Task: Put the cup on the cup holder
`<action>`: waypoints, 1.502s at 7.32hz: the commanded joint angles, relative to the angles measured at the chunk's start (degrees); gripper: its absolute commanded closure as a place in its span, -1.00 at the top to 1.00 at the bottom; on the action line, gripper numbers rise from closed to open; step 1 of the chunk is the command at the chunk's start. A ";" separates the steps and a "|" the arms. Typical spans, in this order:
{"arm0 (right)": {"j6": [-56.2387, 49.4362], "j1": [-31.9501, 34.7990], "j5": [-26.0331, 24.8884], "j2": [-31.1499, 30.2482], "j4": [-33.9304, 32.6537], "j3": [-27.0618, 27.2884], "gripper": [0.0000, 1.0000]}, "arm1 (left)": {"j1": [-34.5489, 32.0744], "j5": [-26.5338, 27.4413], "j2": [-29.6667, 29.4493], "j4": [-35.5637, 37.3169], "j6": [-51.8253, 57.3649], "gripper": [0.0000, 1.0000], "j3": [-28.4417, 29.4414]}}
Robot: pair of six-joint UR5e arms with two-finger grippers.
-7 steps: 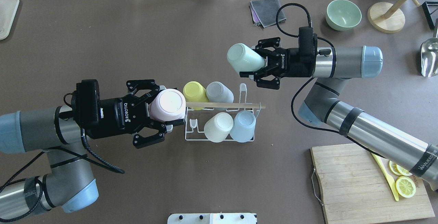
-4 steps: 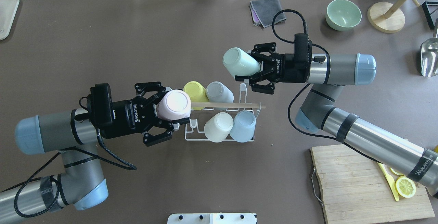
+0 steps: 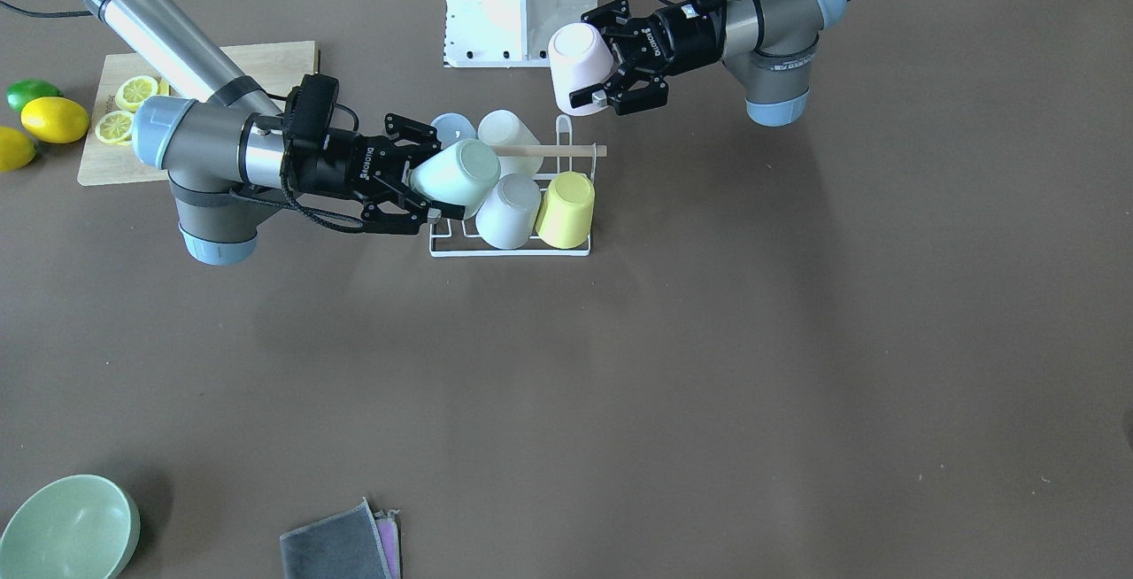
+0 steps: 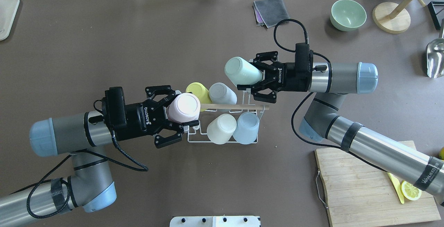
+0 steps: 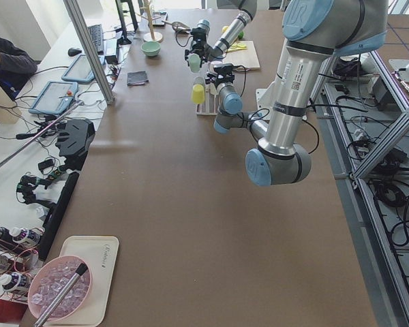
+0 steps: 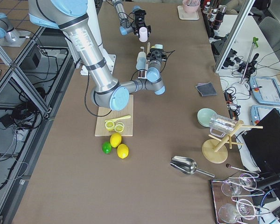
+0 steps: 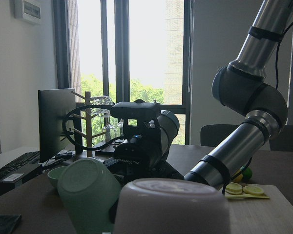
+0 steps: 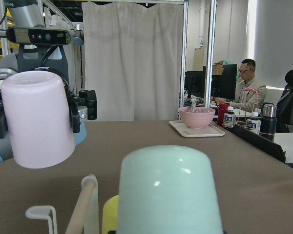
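The cup holder [image 4: 194, 139] is a white wire rack with a wooden rod [image 4: 232, 106] across the top. It carries a yellow cup [image 4: 195, 90], a grey cup [image 4: 222, 93], a white cup [image 4: 221, 128] and a blue cup [image 4: 247, 127], all upside down. My left gripper [image 4: 180, 110] is shut on a pink cup [image 4: 185, 103], held bottom-up over the rack's left end. It also shows in the front view [image 3: 577, 61]. My right gripper [image 4: 250, 75] is shut on a mint cup [image 4: 241, 70], held just above the rack's far right corner, and the mint cup shows in the front view [image 3: 458, 173].
A grey cloth [image 4: 271, 11], a green bowl [image 4: 348, 14] and a wooden stand [image 4: 391, 17] sit at the far right. A metal scoop [image 4: 435, 57] lies at the right edge. A cutting board [image 4: 367, 185] with lemon slices is at the near right.
My left arm has carried the pink cup to the right, over the rack's left end. My right arm has carried the mint cup left and nearer to the rack.
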 commanded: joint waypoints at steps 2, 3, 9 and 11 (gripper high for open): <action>-1.69 -1.39 0.07 -0.92 0.00 -0.16 -0.63 | 1.51 0.13 -0.41 0.08 0.54 -0.48 1.51; -1.70 -1.48 0.59 -1.36 0.08 0.19 -0.63 | 1.60 0.22 -1.19 0.26 0.54 -0.48 2.21; -1.35 -0.78 0.77 -2.51 0.00 0.54 -0.36 | 2.47 2.51 -3.14 0.52 2.56 -0.48 4.50; -1.52 -0.78 0.69 -2.51 0.26 0.54 0.99 | 3.00 2.33 -3.05 0.35 2.83 -0.46 4.59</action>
